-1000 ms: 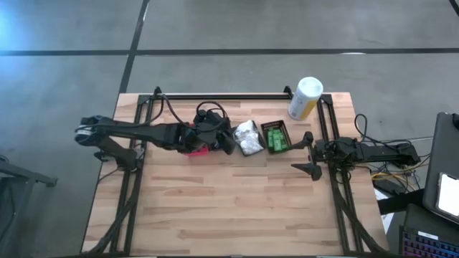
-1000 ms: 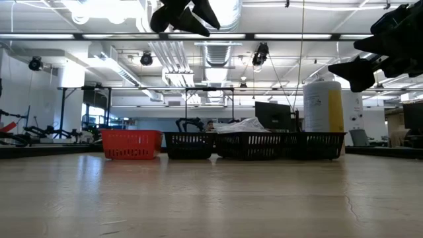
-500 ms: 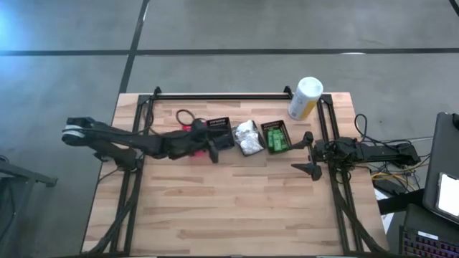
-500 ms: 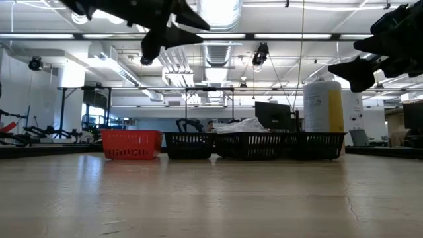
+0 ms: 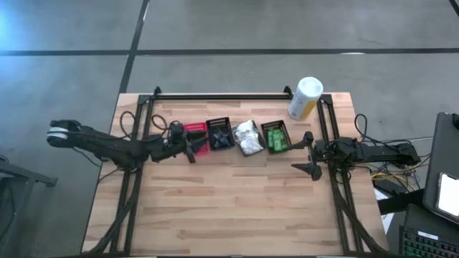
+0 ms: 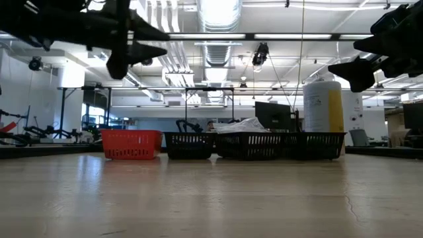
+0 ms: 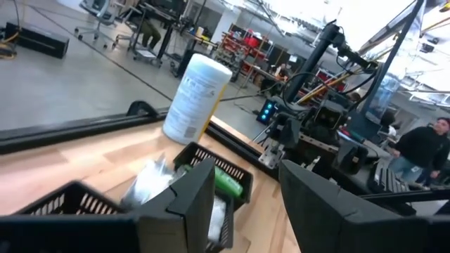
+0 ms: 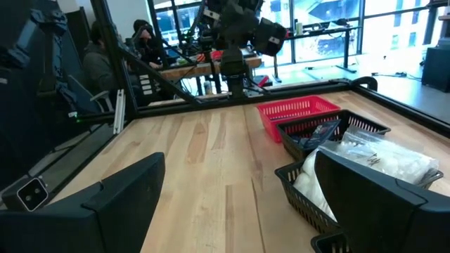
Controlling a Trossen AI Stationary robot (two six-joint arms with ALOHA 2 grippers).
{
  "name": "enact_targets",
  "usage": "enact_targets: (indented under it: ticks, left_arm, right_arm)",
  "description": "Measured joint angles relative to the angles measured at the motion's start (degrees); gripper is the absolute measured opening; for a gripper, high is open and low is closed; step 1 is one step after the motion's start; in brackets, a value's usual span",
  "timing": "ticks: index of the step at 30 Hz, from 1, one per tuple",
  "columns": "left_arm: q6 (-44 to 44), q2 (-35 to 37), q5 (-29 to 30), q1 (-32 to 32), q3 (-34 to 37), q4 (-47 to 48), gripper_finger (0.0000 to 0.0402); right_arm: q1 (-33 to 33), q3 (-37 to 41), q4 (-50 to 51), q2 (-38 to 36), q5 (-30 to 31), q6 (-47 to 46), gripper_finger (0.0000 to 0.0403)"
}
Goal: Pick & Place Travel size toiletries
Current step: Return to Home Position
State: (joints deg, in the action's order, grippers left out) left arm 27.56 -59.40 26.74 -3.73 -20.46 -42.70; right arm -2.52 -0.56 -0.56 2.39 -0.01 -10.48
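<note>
Wooden table point(image 5: 215, 208): toiletries point(image 5: 276, 138) binned in baskets point(image 5: 219, 121) just ahead of left jaws, released, empty; right jaws likewise released. Homing step, I judge; next I pull left jaws back.

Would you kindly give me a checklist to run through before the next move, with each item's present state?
1. Left gripper open and empty: ok.
2. Left gripper raised well above the red basket: ok, per the low view.
3. Right gripper open, empty, at the table's right side: ok.
4. White bundles and green packets binned: ok.
5. No toiletries loose on the table: ok.
6. Contents of the red basket: cannot tell.
</note>
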Motion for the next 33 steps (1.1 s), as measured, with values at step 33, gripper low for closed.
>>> enact_targets:
  ticks: [33]
  left_arm:
    - [6.0,7.2,4.8,0.0,19.0,-19.4,0.0165]
  right_arm:
    - [0.0,0.0,0.0,0.0,0.0,0.0,0.0364]
